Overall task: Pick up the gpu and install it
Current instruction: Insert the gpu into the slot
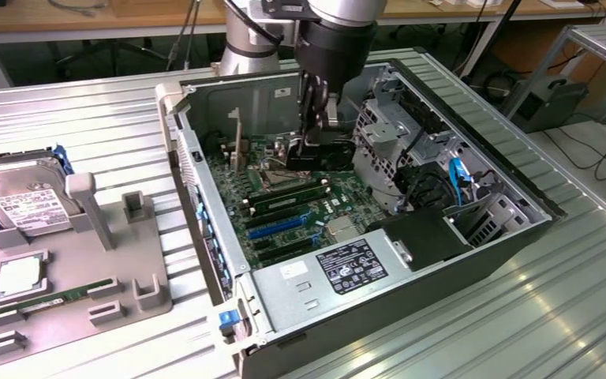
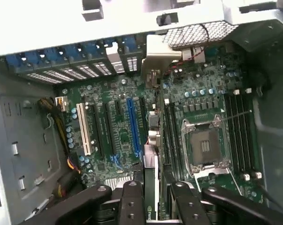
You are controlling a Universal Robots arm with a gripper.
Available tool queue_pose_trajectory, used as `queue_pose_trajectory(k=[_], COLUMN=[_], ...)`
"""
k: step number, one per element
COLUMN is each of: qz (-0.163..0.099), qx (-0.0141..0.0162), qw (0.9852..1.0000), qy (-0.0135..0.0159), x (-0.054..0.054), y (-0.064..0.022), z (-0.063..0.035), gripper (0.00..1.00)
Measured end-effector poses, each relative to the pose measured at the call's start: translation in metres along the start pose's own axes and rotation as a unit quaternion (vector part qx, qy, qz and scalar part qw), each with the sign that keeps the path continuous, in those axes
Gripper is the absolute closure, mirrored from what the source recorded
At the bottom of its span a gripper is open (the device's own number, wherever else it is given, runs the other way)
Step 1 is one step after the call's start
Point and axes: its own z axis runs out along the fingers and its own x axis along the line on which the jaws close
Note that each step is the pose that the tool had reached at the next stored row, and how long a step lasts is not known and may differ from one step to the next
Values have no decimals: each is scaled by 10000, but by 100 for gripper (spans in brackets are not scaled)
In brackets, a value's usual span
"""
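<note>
GPU (image 2: 150, 159) is held edge-on between the 2 fingers (image 2: 132, 201) of the gripper (image 2: 156, 206), which are closed narrowly on its 2 faces. In the wrist view the card is seen inside the case (image 1: 472, 260), over the motherboard (image 2: 202, 93), lined up between the blue slot (image 2: 133, 126) and the CPU socket (image 2: 204, 145). Its silvery bracket (image 2: 156, 56) is seen at the far end, just beside the row of rear slot openings (image 2: 75, 72). Whether the card's edge is touching the board cannot be told. A white slot (image 2: 85, 131) is seen beyond the blue one, on the side away from the card.

In the exterior view the arm (image 1: 330, 39) is lowered from above into the open case, and the gripper (image 1: 314, 146) is placed near the back wall, above the socket. The power supply (image 1: 334, 272) is seen at the near end of the case, and the drive cage (image 1: 387, 134) towards the exterior view's right.

The case is laid on its side on a ribbed metal table (image 1: 555, 316). On the exterior view's left a grey tray (image 1: 124, 276) is set beside the case, well apart from the gripper. A hard drive (image 1: 19, 197) is propped at its far end, and 1 green memory stick (image 1: 50, 300) is laid near its front edge.
</note>
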Motion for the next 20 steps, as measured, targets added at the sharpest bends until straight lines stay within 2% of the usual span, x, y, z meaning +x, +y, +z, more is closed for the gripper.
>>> queue_pose_trajectory(k=[1,2,3,7,9,11,15,20], qz=[-114,-145,-201,-222,-245,-273,-398,-528], qx=[17,20,21,22,17,14,11,9], qw=[9999,9999,9998,9997,9997,9996,9992,9986], qy=[-9,-8,-8,-21,-69,-98,-101,-92], x=[133,145,155,162,176,188,207,215], y=[5,72,99,98,95,95,113,134], z=[85,170,277,308,334,357,425,462], gripper=[73,73,73,73,73,73,73,73])
